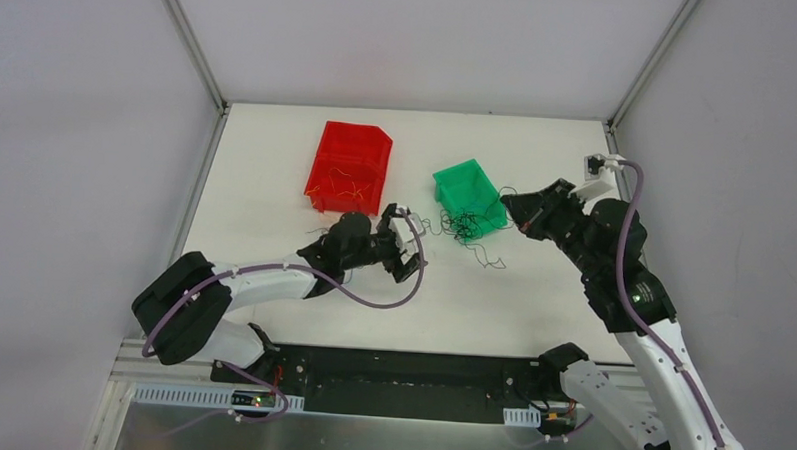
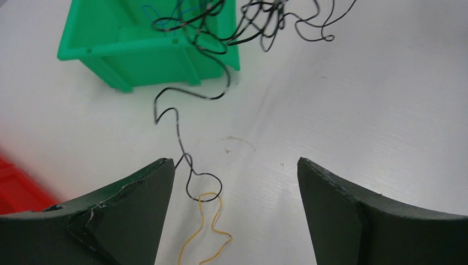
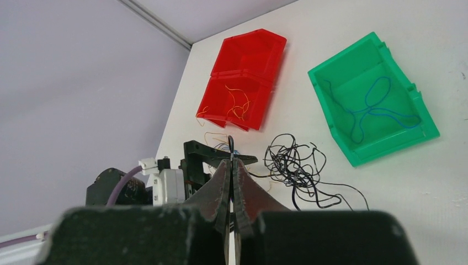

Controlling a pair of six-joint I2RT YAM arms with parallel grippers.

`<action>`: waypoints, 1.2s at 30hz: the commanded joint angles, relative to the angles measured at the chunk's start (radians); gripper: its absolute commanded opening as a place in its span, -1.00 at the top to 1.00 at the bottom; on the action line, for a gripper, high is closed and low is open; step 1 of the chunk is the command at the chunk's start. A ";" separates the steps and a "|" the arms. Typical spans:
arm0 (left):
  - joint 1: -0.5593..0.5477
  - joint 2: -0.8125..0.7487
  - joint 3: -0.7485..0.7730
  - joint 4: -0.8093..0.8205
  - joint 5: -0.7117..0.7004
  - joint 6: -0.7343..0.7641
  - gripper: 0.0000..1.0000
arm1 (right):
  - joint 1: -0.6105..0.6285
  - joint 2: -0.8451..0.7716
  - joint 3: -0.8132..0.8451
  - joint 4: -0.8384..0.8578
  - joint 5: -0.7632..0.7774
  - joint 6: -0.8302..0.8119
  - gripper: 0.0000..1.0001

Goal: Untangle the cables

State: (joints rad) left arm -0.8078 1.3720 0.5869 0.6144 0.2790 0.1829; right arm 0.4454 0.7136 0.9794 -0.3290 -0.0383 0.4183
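Left fingers (image 2: 138,204) are standing wide apart, released, and are holding nothing. They are hovering low over the counter (image 2: 359,99), just on your side of the green bin (image 2: 149,49). Between them a dark strand (image 2: 179,135) is trailing down from the cables (image 1: 464,227) and is dangling in the air. A yellow strand (image 2: 209,194) is looping through its lower end. Neither strand is touching a finger pad as far as the left wrist view shows. The cables themselves are hanging as a loopy dark clump in the air, in front of the green bin. Loose tails are spreading outward from the clump. Right fingers (image 3: 221,187) are pressed tight together, clenched, and are raised beside the green bin on its right. A thin dark line is showing at their tips, and a strand is pinched there. Blue strands (image 3: 370,105) are lying inside the green bin. Orange strands (image 3: 237,107) are lying inside the red bin (image 3: 243,72), which is standing left of the green one, well apart from the clump.
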 commanded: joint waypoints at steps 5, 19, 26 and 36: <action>-0.054 -0.003 0.017 0.097 0.001 0.196 -0.69 | -0.002 0.028 0.072 -0.018 -0.169 0.033 1.00; -0.059 -0.008 0.017 0.112 -0.070 0.189 -0.58 | -0.003 0.055 0.076 0.006 -0.282 0.072 1.00; -0.067 0.017 0.031 0.112 -0.116 0.199 -0.55 | -0.004 0.051 0.074 0.033 -0.369 0.124 1.00; -0.066 -0.043 0.066 0.020 -0.410 0.090 1.00 | -0.003 -0.005 0.050 -0.008 -0.139 0.084 1.00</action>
State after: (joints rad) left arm -0.8654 1.3861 0.6151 0.6376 0.0685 0.3489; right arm 0.4454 0.7559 1.0115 -0.3447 -0.3294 0.5194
